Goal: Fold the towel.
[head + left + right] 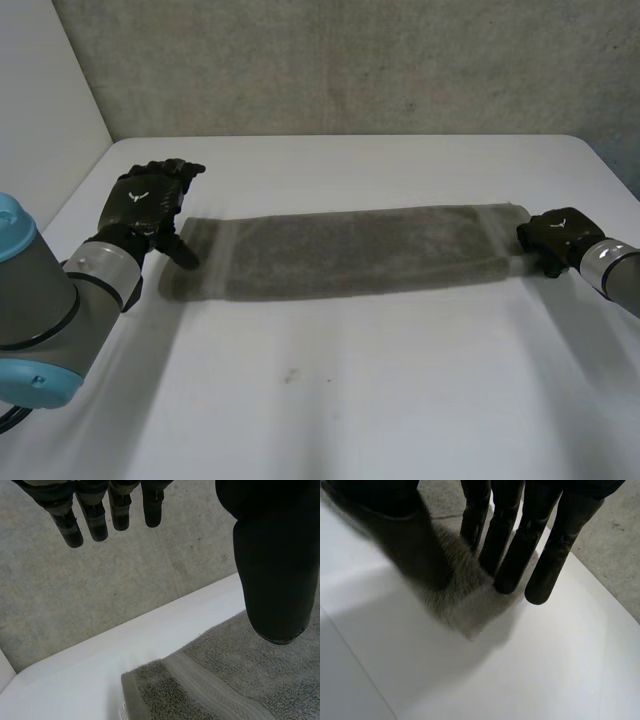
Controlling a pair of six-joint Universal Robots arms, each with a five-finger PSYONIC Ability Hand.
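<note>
On the left, the left hand [148, 205] is wide open. Its fingers [90, 522] are straight, its thumb [272, 580] hangs just over the left end of the towel [350, 252], and it holds nothing. The towel lies flat on the white table [350, 420] as one long grey strip that goes from the left hand all the way to the right hand [553, 236]. The right hand is at the right end of the towel, on a corner, and it grips the corner. Here is what I think could go wrong. If the left hand closes too far out, it may grab only air and miss its end. If just one end gets lifted, the middle may drag and bunch up, and the fold may come out crooked. If the right hand has a weak hold on that small corner, the towel may slip out when it is carried over. Now the count: one left hand, one towel, one table with two small dark spots [290, 376] in front of the towel, and one right hand.
</note>
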